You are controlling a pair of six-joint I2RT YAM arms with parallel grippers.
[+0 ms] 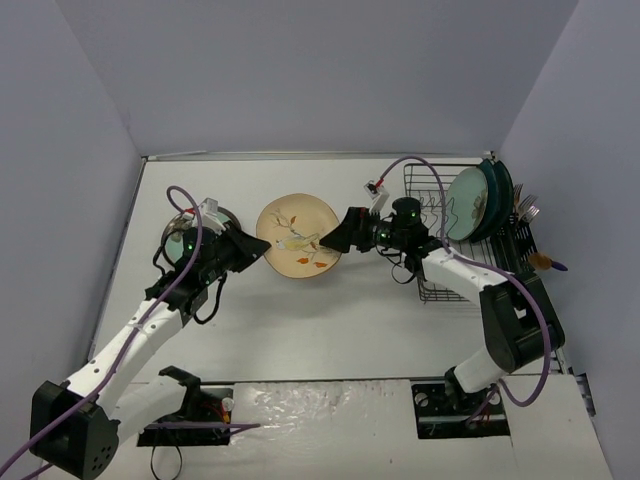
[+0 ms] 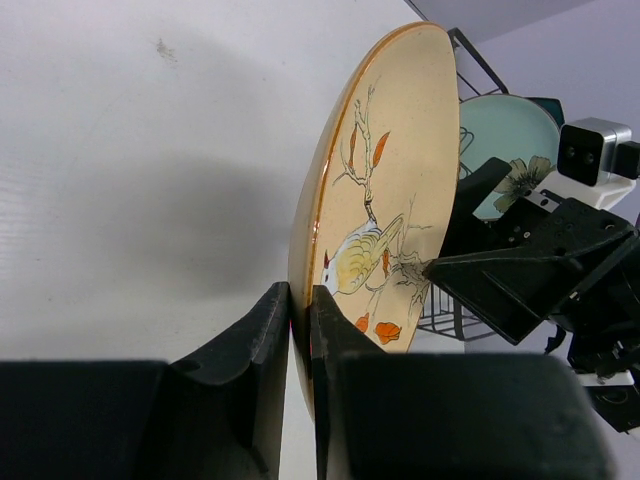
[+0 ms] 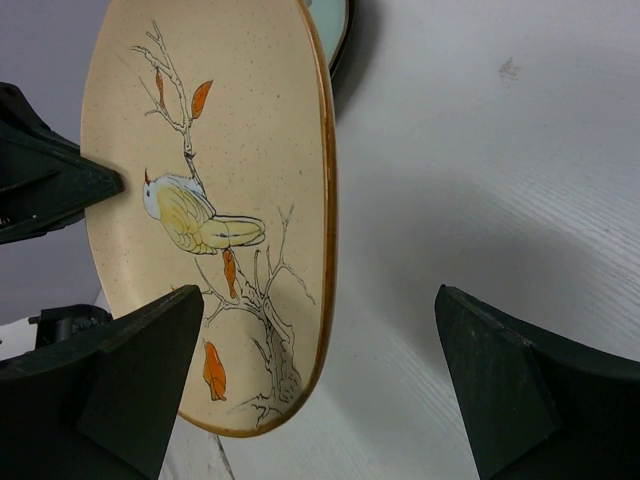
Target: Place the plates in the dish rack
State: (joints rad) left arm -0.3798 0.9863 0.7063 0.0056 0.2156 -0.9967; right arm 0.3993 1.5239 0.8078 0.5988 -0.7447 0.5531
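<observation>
Jaws of left gripper [image 2: 300,300] clamped on near rim of cream plate [image 1: 298,236]. Plate held tilted over table [image 1: 300,330] between the arms, bird-and-branch face up. Right gripper [image 1: 335,238] fingers wide apart, straddling plate's opposite rim, not pinching. Dark-rimmed green plate [image 3: 332,20] behind left wrist, mostly hidden. Far right: dish rack [image 1: 432,290] holds mint-green plate [image 1: 465,205] and teal plates [image 1: 497,185] upright, forks in cutlery holder [image 1: 525,215].

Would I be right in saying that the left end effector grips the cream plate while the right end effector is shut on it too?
Not quite: the left end effector does grip the cream plate, but the right end effector is wide open, as the right wrist view shows.
</observation>
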